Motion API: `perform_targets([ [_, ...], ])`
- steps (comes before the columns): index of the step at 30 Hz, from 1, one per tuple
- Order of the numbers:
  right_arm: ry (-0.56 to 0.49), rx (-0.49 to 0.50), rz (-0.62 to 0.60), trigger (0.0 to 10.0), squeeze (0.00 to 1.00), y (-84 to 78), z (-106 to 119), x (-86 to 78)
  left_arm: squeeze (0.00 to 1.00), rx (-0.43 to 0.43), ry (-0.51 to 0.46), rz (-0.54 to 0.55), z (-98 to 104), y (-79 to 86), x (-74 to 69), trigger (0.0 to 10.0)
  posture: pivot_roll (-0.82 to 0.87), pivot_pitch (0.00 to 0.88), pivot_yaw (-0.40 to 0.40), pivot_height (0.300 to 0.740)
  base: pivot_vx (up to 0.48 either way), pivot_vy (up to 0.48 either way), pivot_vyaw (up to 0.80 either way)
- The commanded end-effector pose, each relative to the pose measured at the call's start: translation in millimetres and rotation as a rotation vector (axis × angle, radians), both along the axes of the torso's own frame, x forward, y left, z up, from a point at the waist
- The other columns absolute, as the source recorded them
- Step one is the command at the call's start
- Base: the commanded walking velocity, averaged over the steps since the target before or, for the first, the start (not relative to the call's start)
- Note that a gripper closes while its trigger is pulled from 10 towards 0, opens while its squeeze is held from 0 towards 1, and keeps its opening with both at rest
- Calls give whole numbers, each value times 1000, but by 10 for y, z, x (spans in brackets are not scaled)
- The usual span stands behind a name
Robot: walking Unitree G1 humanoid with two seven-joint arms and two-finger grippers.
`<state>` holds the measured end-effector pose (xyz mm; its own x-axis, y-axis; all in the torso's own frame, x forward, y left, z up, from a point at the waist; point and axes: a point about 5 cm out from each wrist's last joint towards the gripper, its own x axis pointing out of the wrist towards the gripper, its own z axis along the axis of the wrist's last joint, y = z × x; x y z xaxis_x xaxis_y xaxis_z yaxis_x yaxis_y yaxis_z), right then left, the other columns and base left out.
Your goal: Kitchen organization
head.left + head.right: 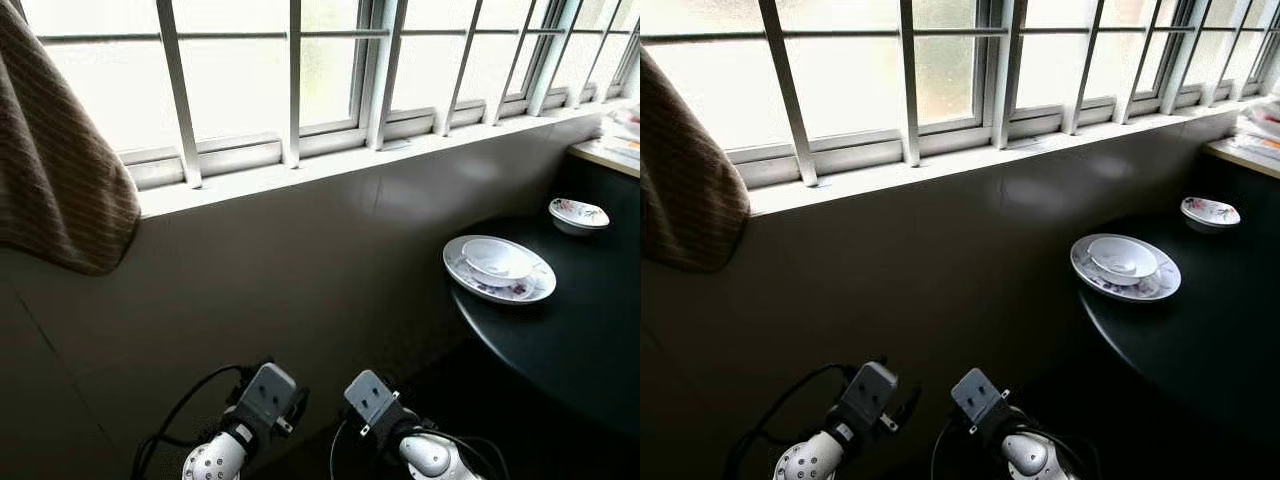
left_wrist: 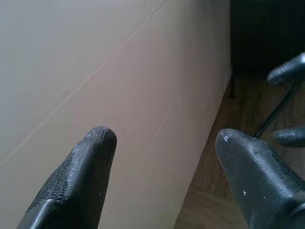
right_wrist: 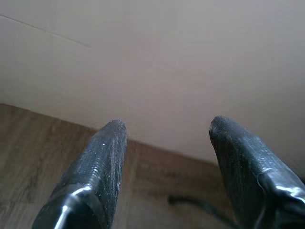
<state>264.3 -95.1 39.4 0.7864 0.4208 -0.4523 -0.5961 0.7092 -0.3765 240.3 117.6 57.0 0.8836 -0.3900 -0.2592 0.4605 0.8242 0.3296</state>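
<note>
Two bowls [image 1: 497, 262] beside barred window [image 1: 300, 70]

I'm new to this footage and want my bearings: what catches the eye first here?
The bright barred window across the top, with a brown striped cloth hanging at the robot's left. Then the white bowl on a patterned plate on the dark round table at its right, a smaller bowl beyond.

White floral plate [image 1: 530, 285], black table [image 1: 570, 340], brown striped cloth [image 1: 60, 180]
</note>
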Motion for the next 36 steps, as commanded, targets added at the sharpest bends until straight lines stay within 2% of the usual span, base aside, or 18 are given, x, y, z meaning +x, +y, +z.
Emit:
perform_targets([
  [1, -36, -11, 34, 10000, 0, 11, 61, 23, 0, 20, 21, -5, -47, -28, -10, 10000, -44, 0, -25, 736, 0, 0, 0],
  [8, -135, 6, 53, 10000, 0, 46, 187, 89, 0, 3, 25, 10, -83, -24, 38, 10000, -47, 0, -27, 736, 0, 0, 0],
  [11, -226, 32, 11, 10000, 0, 42, 309, 164, 0, -15, 17, 30, -83, -15, 49, 10000, -46, 0, -28, 736, 0, -434, 0],
  [17, -293, 35, -53, 10000, 0, -5, 399, 265, 0, -23, 16, 38, -85, -17, 52, 10000, -42, 0, -32, 736, 0, -461, 0],
  [27, -346, 51, -73, 10000, 0, -7, 497, 370, 0, -38, 9, 48, -78, -20, 53, 10000, -38, 0, -38, 736, 0, -461, 0],
  [36, -421, 91, -119, 10000, 0, -63, 640, 468, 0, -104, -3, 104, -38, 27, 82, 10000, -38, 0, -40, 736, 0, 0, 0],
])
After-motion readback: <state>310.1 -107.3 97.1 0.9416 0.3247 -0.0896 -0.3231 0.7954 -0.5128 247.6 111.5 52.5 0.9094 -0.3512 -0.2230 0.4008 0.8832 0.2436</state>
